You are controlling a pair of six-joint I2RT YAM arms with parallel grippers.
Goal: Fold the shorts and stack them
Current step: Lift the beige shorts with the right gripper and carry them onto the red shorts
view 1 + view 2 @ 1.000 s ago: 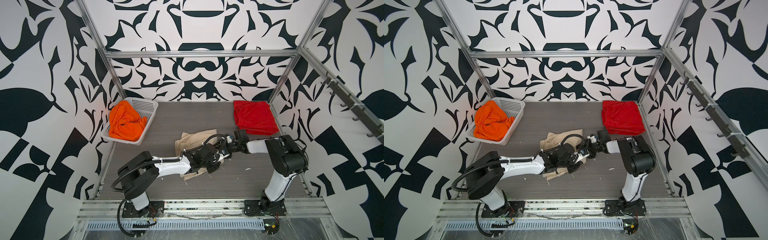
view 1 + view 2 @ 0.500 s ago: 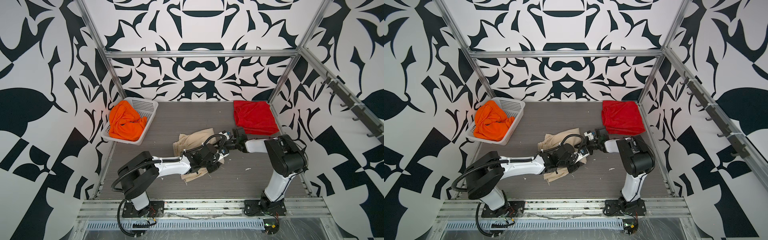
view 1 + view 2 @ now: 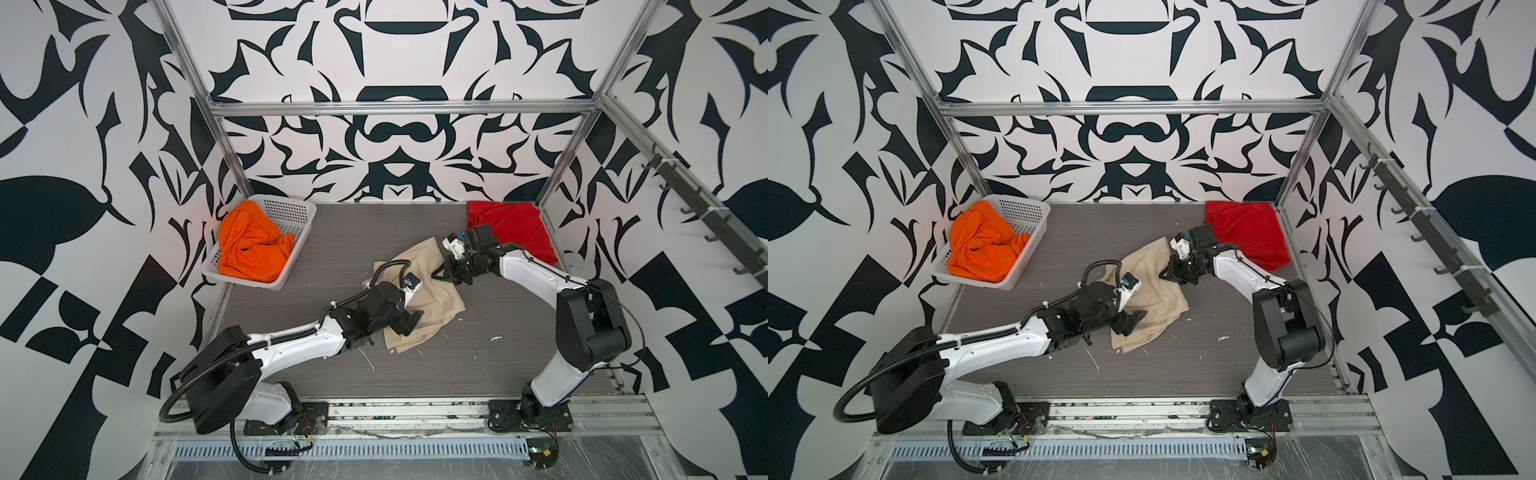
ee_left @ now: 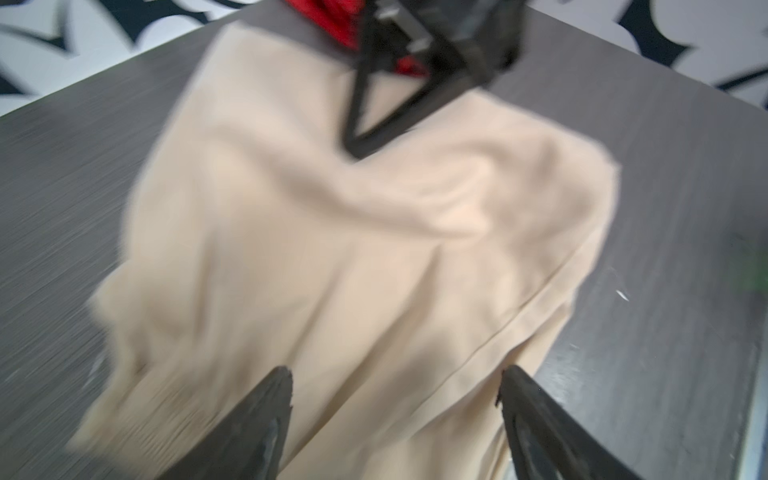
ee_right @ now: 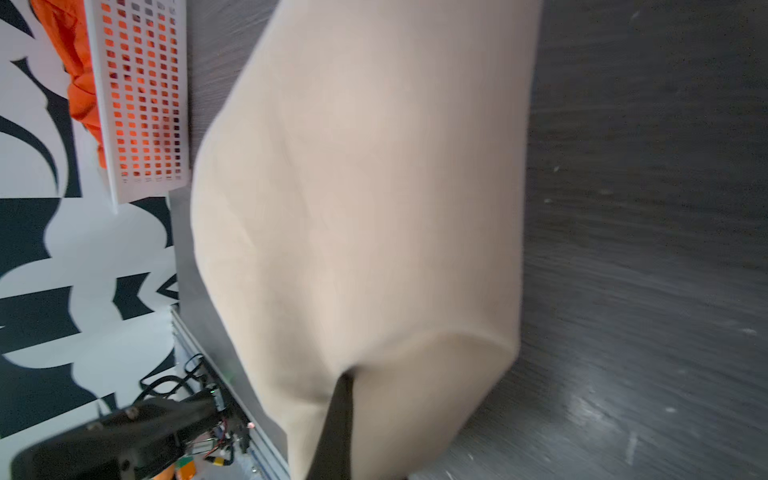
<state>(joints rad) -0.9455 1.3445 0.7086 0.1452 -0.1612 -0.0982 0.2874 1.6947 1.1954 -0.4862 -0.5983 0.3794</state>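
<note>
Left end effector: my left end effector [image 3: 410,322] has its two black fingers [image 4: 272,401] spread wide apart and grips nothing. It sits low over the near part of the beige fabric shorts [image 3: 434,291], close to their stitched hem. I cannot tell whether the tips touch the cloth.
Right end effector: my right end effector [image 3: 441,276] is closed, with the fingers meeting in a point. It pinches a ridge of the beige fabric shorts on their far right side, and the cloth rises to the pinch.
Beige fabric shorts: rumpled and partly doubled over. They lie at the middle of the dark grey wood-grain desk [image 3: 478,365], between my two end effectors.
Red fabric shorts: the red fabric shorts [image 3: 517,228] lie flat in the far right corner of the desk. They are just behind my right wrist and apart from the beige pair.
Orange fabric shorts: the orange fabric shorts [image 3: 249,251] are bunched inside the white perforated plastic basket [image 3: 293,210].
Basket: it stands in the far left corner of the desk, well apart from both end effectors.
View quality: both wrist views are motion-blurred, so fine cloth detail is unreadable.
</note>
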